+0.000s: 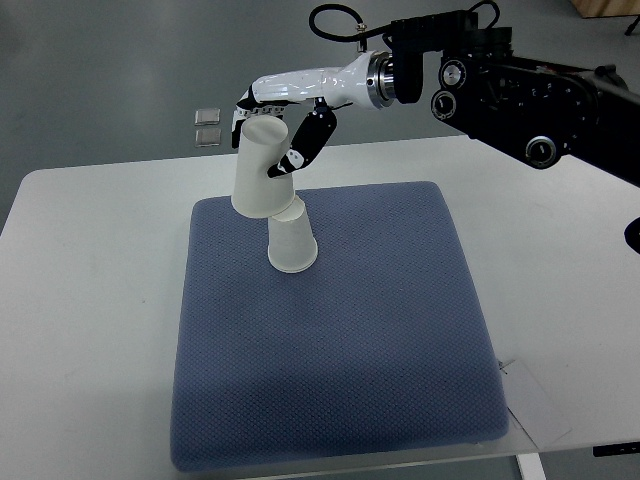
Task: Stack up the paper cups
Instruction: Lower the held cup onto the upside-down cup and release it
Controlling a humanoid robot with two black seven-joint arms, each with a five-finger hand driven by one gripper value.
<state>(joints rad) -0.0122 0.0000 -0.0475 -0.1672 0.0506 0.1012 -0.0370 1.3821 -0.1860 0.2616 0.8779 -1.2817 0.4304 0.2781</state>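
Paper cups are what you are handling, and you can see two of them, both plain white and both upside down with the wide mouth lowest. The lower white paper cup (pixel 292 245) stands on the blue-grey quilted fabric mat (pixel 340 400), toward the mat's far left part. The upper white paper cup (pixel 261 170) is tilted, its closed base pointing up and a little to the right, its open rim down at the left, and that rim overlaps the top of the lower cup, so the two meet at the lower cup's base. You cannot tell from this view how far the upper one has gone over the lower.

Your right hand (pixel 290 120), white shelled with black fingers (pixel 312 140), reaches in from the right on its dark arm (pixel 530 95) and is closed around the upper cup near its base: the white fingers lie across the top and far side, the black ones press on the right side of the cup wall. The cup is clear of the mat and is carried by that grip.

The mat lies on the white worktop (pixel 90 280) and covers most of its middle. On the grey floor (pixel 100 60) beyond the worktop's far edge, left of the hand, you can see two small grey square pieces (pixel 207 125), one just behind the other. Your left arm does not show.
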